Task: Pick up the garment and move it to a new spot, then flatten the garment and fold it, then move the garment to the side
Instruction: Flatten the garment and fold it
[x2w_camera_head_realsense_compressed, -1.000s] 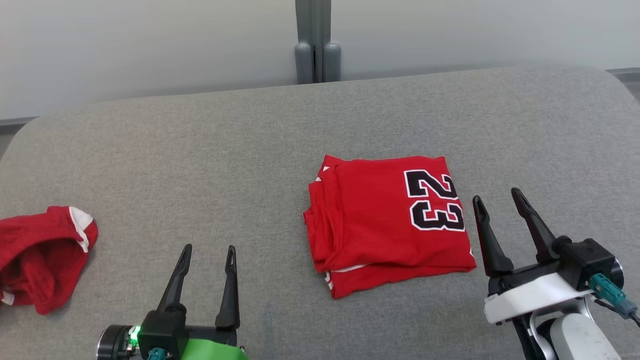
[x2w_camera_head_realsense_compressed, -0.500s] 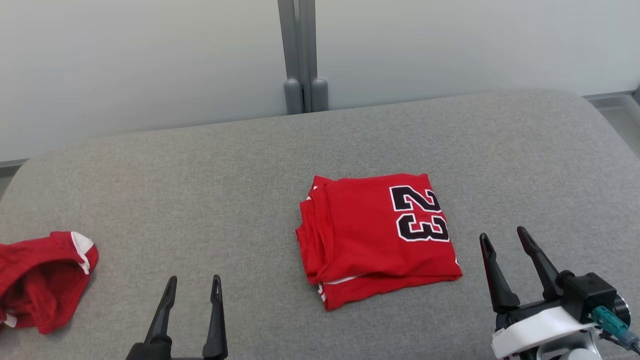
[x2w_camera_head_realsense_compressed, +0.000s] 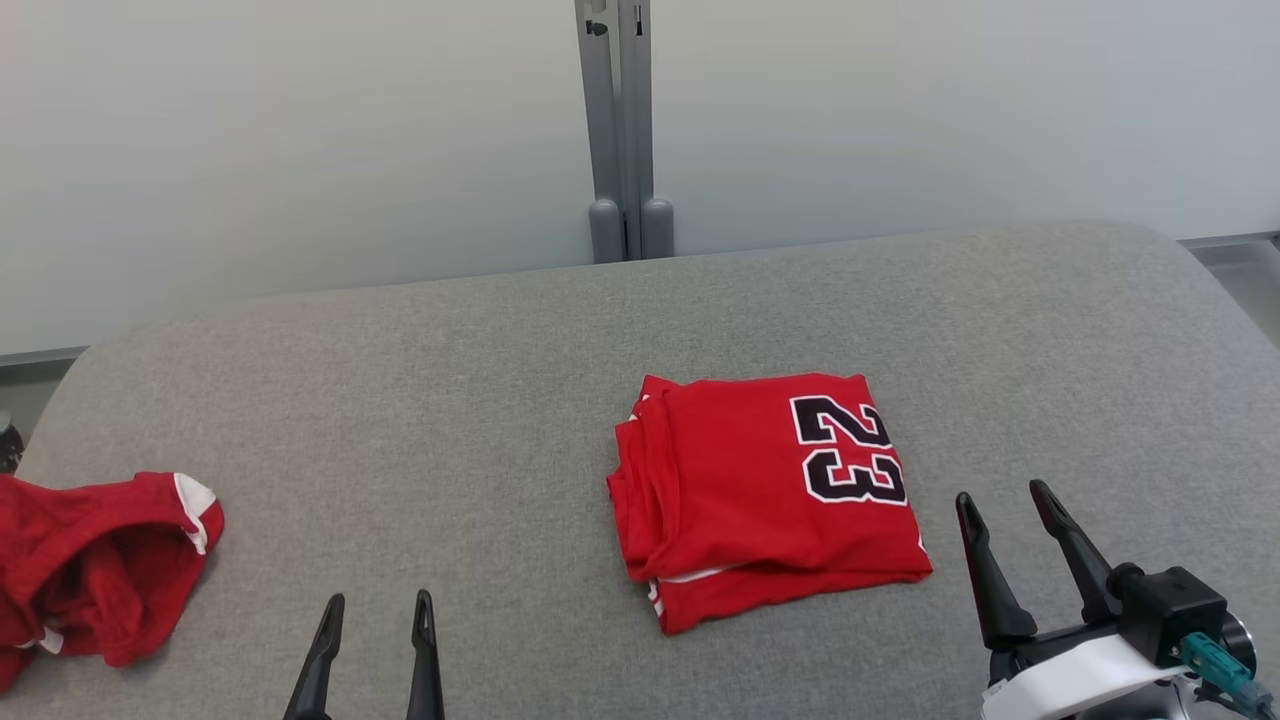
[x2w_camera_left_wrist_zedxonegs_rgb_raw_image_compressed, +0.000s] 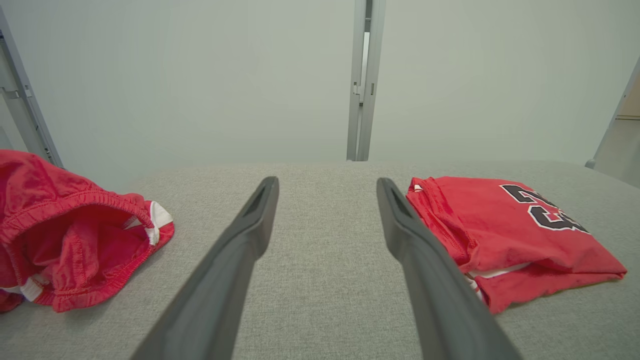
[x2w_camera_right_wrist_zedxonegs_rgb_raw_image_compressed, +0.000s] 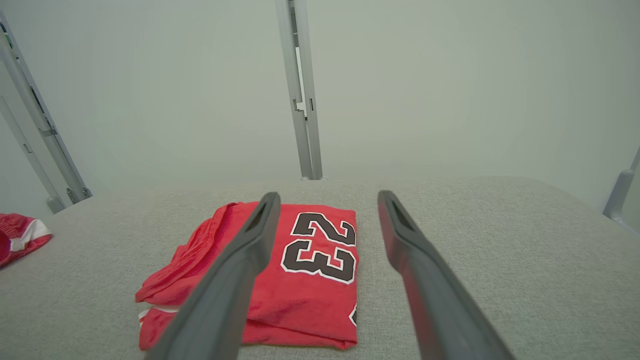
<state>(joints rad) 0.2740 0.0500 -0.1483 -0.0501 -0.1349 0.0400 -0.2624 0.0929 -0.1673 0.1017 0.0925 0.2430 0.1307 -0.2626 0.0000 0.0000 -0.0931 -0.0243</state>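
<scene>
A red garment (x2w_camera_head_realsense_compressed: 760, 490) printed with a black "23" lies folded in a neat rectangle at the middle right of the grey table (x2w_camera_head_realsense_compressed: 450, 400); it also lies in the left wrist view (x2w_camera_left_wrist_zedxonegs_rgb_raw_image_compressed: 500, 230) and the right wrist view (x2w_camera_right_wrist_zedxonegs_rgb_raw_image_compressed: 310, 290). A second red garment (x2w_camera_head_realsense_compressed: 100, 560) with white trim is crumpled at the table's left edge (x2w_camera_left_wrist_zedxonegs_rgb_raw_image_compressed: 75, 235) (x2w_camera_right_wrist_zedxonegs_rgb_raw_image_compressed: 20, 235). My left gripper (x2w_camera_head_realsense_compressed: 379, 600) (x2w_camera_left_wrist_zedxonegs_rgb_raw_image_compressed: 326, 181) is open over bare cloth between the two. My right gripper (x2w_camera_head_realsense_compressed: 1000, 493) (x2w_camera_right_wrist_zedxonegs_rgb_raw_image_compressed: 328, 195) is open just right of the folded one, touching nothing.
The table surface is grey fabric with rounded far corners. A pale wall stands behind it, with a grey metal post (x2w_camera_head_realsense_compressed: 620, 130) at the middle of the far edge. Bare grey surface stretches between the two red garments.
The head camera has tilted up, shifting the whole picture down. Both grippers have drawn back a little toward the near edge and stay open. Neither red garment has moved on the table.
</scene>
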